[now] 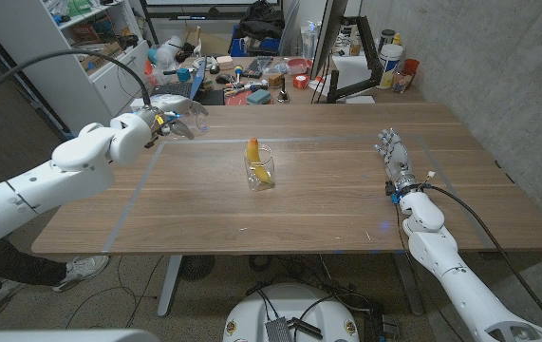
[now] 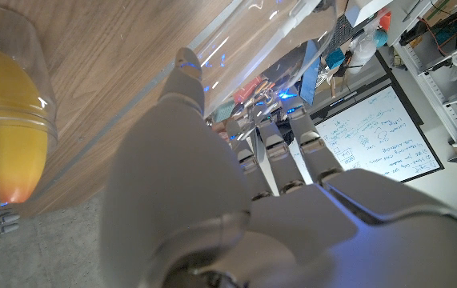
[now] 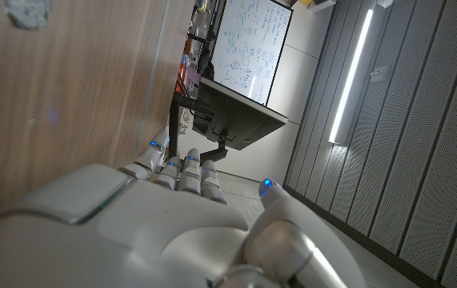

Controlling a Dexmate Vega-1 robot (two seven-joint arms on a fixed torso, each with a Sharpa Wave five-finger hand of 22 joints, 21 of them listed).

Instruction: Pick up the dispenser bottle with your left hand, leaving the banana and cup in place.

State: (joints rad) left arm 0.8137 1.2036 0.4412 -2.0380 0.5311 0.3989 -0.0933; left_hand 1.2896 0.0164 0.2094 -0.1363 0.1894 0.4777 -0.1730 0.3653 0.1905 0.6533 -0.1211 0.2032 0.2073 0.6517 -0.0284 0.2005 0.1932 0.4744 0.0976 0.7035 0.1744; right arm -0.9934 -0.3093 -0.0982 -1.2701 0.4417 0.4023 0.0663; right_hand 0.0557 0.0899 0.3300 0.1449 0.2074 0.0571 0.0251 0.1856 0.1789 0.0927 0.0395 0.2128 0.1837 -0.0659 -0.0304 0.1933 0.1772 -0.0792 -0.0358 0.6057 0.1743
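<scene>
Above table's far-left, left hand (image 1: 169, 121) — fingers (image 1: 193, 128) gripping bottle (image 1: 197, 114)

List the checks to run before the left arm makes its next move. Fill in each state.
1. Banana standing in the clear cup: ok.
2. Cup upright at the middle of the table: ok.
3. Left robot hand well apart from the cup, near the table's far left: ok.
4. Target gripped by the left robot hand: ok; a clear plastic bottle is in its fingers.
5. Right robot hand holds nothing and is away from the cup, on the table's right side: ok.
</scene>
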